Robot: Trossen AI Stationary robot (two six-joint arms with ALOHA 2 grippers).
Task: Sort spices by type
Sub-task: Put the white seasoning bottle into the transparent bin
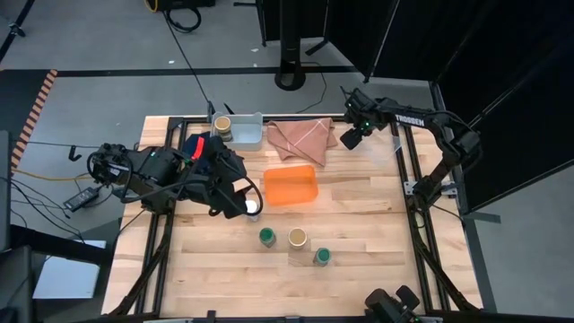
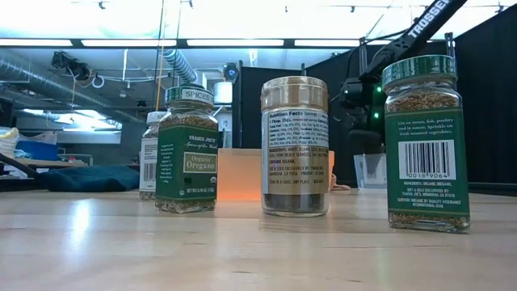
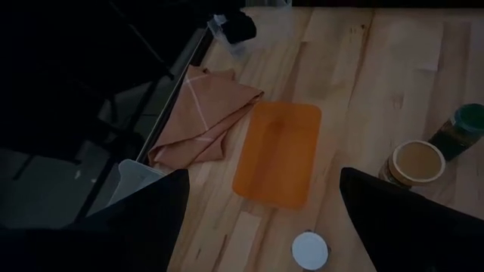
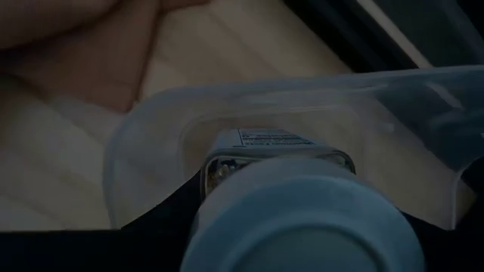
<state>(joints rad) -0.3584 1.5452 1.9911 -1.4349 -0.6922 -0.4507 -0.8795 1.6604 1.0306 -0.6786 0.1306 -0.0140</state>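
Observation:
On the table stand two green-capped jars [image 1: 267, 236] [image 1: 321, 257] and a tan-capped jar [image 1: 297, 238]. A second tan-capped jar [image 1: 222, 124] sits in the pale grey bin [image 1: 251, 136]. My left gripper [image 1: 240, 196] is open beside the orange tray [image 1: 290, 187]. Its fingers stand wide high above a white-capped jar [image 3: 311, 249] on the table without touching it. My right gripper [image 1: 352, 136], at the table's far right by the folded cloth [image 1: 300, 137], is shut on the other white-capped jar [image 4: 302, 219]. My right gripper holds the white-capped jar between its two fingers, cap [image 4: 302, 227] toward the wrist camera and labelled body [image 4: 276, 151] pointing away. The big cap hides the place of contact. The jar is lowered, its body inside a clear plastic container [image 4: 302, 91].
The tan folded cloth [image 3: 208, 113] lies between the grey bin and my right gripper. Metal frame rails run along the table's left and right edges. In the low view the three front jars [image 2: 187, 149] [image 2: 295, 145] [image 2: 426, 141] stand in a row before the tray.

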